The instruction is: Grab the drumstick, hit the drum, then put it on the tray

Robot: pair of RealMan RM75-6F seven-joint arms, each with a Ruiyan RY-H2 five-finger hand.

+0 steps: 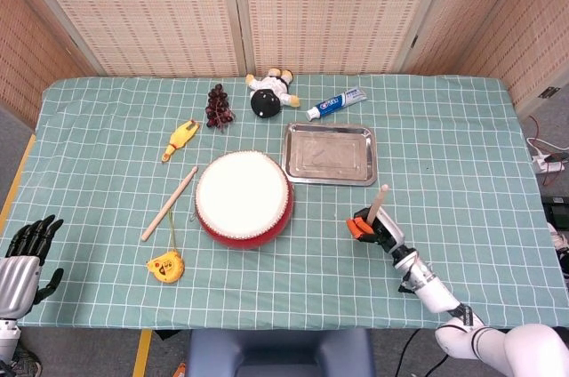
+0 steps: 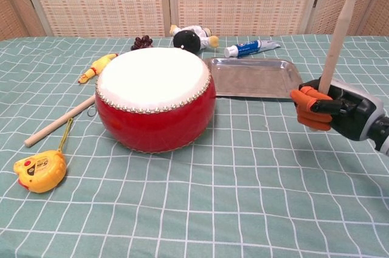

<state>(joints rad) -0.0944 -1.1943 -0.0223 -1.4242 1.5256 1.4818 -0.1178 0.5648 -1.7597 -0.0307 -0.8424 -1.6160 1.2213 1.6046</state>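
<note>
The right hand (image 2: 331, 111) gripped the drumstick (image 2: 339, 31) near its lower end, nearly upright, tip tilted slightly right, above the desk (image 2: 243, 209) right of the drum (image 2: 155, 97), near the tray (image 2: 255, 78). A second stick (image 1: 169, 204) lay left of the drum. The left hand (image 1: 22, 257) hung empty, fingers apart, at the desk's corner.

The lower end of the drumstick (image 2: 338, 34) poked out a little below the right hand's fingers. That arm ran off the chest view's right edge. The left hand (image 1: 24, 257) sat at the head view's bottom-left corner, far left of the drum (image 1: 244, 196), its wrist cut off. Print on the toothpaste tube (image 1: 336, 103) was too small to read.
</note>
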